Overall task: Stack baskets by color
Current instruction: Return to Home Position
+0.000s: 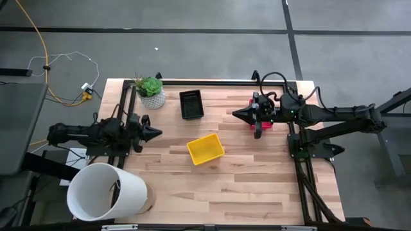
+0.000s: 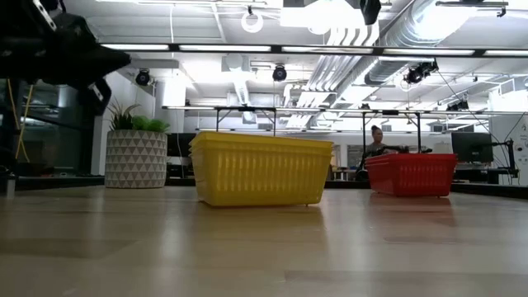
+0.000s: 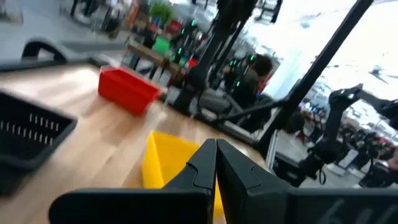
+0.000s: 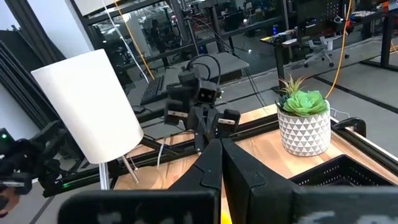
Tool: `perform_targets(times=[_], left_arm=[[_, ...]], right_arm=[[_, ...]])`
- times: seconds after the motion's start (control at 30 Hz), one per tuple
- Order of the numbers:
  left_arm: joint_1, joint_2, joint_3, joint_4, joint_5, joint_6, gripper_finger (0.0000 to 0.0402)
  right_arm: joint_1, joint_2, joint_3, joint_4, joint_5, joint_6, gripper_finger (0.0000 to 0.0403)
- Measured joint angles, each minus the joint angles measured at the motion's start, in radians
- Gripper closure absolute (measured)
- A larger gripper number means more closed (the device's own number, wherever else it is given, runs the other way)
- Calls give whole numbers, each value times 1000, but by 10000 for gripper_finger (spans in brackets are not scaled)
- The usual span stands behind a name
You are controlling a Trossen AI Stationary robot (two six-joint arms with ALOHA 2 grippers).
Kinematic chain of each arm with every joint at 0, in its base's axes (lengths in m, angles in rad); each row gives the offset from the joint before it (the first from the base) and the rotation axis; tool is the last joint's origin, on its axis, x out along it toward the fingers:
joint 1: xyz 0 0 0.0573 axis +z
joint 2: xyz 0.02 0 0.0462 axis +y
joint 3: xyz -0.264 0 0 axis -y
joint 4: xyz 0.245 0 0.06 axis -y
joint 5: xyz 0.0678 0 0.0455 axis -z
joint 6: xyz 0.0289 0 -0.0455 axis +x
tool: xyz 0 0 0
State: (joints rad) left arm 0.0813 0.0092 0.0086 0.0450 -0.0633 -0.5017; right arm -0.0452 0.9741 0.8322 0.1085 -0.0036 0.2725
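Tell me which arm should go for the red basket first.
Probably the right. Its end effector hangs shut just beside the red basket, while the left end effector, also shut, sits across the table, with the yellow basket between.

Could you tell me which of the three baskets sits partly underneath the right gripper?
The red basket: the right gripper, shut, hangs over it at the table's right side. The yellow basket and black basket lie uncovered.

One basket sat mid-table, another basket lay behind it beside the potted plant, a third basket lay under the right gripper, and the cylinder stood at the front-left corner.
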Motion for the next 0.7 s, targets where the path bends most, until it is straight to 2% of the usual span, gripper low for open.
perform_targets(times=[0.23,0.4,0.5,0.7], left_arm=[[-2,-5,2,-25,-2,133,402],[-2,8,2,-32,15,147,401],[-2,13,2,-30,26,139,401],[-2,14,2,-30,26,139,401]], right_arm=[[0,0,0,-11,0,0,403],[0,0,0,-18,-4,93,403],[0,-3,0,-32,-6,94,403],[0,-84,-38,-161,-25,113,403]])
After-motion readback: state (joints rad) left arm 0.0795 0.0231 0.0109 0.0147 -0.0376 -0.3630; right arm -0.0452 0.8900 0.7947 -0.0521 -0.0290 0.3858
